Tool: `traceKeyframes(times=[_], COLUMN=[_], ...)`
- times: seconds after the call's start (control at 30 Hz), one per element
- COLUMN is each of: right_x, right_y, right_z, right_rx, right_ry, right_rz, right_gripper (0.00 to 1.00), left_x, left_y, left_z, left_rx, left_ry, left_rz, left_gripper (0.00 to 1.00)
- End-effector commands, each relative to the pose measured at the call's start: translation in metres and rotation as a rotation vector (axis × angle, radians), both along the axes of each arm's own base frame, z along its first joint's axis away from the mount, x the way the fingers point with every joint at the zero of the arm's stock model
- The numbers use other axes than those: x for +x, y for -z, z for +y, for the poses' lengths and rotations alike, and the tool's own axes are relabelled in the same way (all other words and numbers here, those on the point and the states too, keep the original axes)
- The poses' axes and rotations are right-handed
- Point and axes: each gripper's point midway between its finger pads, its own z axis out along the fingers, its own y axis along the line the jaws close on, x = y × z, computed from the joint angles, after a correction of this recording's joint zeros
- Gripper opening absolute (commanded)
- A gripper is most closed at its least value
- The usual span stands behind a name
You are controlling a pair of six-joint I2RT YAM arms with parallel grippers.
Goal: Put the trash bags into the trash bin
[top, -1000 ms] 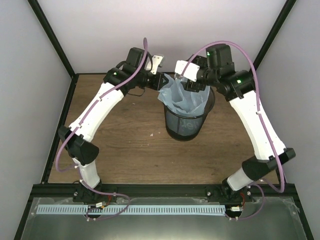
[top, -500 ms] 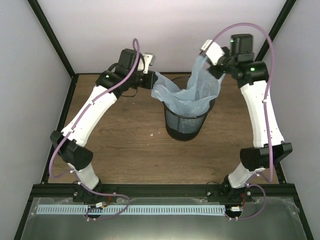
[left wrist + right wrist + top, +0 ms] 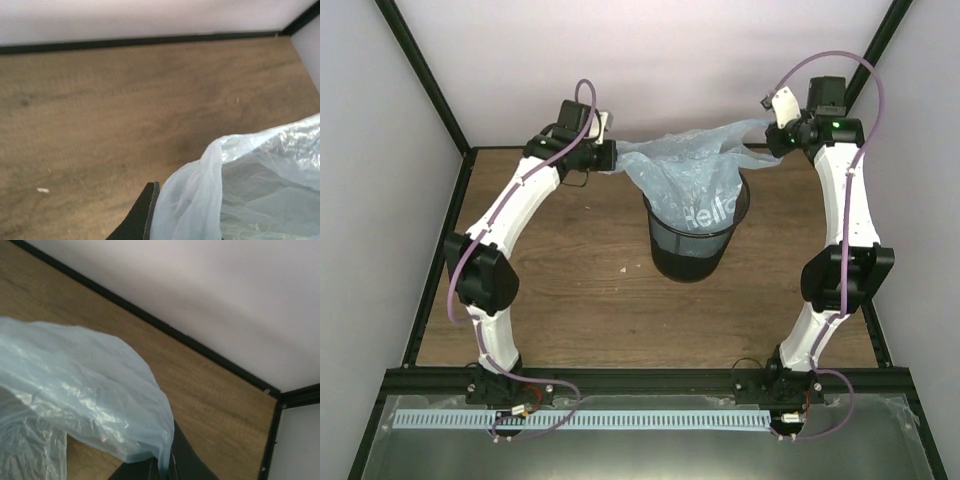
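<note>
Top external: left gripper (image 3: 610,157) and right gripper (image 3: 772,135) seemingly pinch the bag (image 3: 685,172) taut over the bin (image 3: 692,255) by the far edge; next, lower it in.

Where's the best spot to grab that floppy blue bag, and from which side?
By its bunched top ends, one from each side, where the left gripper and right gripper pinch it. The blue bag is limp, wider than the trash bin, so holding both ends spreads it above the rim.

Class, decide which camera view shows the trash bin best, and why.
The top external view: the black mesh trash bin shows fully, the blue bag stretched above its mouth. Neither wrist view shows the bin, only bag and table.
</note>
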Motion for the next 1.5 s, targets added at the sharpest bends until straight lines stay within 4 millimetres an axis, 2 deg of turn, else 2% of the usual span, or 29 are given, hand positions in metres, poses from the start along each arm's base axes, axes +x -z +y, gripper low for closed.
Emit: traceKeyframes(times=[0.0,0.07,0.23,0.4,0.6,0.73,0.9,0.97,1.0,1.07,1.13,1.2,1.37,1.47], right_x=[-0.018,-0.032,-0.071,-0.086,-0.104,-0.122,-0.149,-0.159,-0.163,-0.167,-0.171,-0.176,-0.191,-0.205], right_y=[0.029,0.054,0.101,0.138,0.169,0.165,0.151,0.146,0.145,0.141,0.139,0.132,0.109,0.102], right_z=[0.007,0.009,0.018,0.021,0.03,0.04,0.052,0.056,0.057,0.053,0.045,0.036,0.006,-0.011], right_rx=[0.064,0.072,0.096,0.119,0.182,0.244,0.317,0.342,0.343,0.32,0.287,0.265,0.214,0.154], right_ry=[-0.018,-0.029,-0.074,-0.074,-0.083,-0.105,-0.121,-0.128,-0.127,-0.111,-0.091,-0.077,-0.028,-0.004], right_rz=[0.12,0.199,0.36,0.461,0.551,0.561,0.537,0.528,0.522,0.489,0.467,0.446,0.393,0.366], right_gripper=[0.01,0.01,0.03,0.03,0.02,0.03,0.09,0.14,0.2,0.28,0.43,0.52,0.64,0.69], left_x=[-0.024,-0.038,-0.072,-0.091,-0.107,-0.129,-0.155,-0.16,-0.162,-0.162,-0.162,-0.162,-0.164,-0.17], left_y=[0.02,0.028,0.047,0.079,0.091,0.098,0.077,0.07,0.069,0.075,0.075,0.069,0.036,0.016], left_z=[-0.01,-0.01,-0.009,-0.014,-0.024,-0.029,-0.03,-0.03,-0.029,-0.019,-0.008,0.002,0.027,0.041], left_rx=[-0.039,-0.05,-0.081,-0.125,-0.224,-0.285,-0.377,-0.394,-0.391,-0.342,-0.292,-0.261,-0.19,-0.144], left_ry=[0.085,0.109,0.167,0.201,0.232,0.266,0.313,0.324,0.324,0.279,0.238,0.206,0.128,0.093], left_rz=[0.076,0.101,0.166,0.241,0.282,0.336,0.315,0.299,0.294,0.287,0.264,0.233,0.128,0.07], left_gripper=[0.04,0.04,0.04,0.04,0.04,0.04,0.06,0.09,0.12,0.29,0.46,0.56,0.7,0.74])
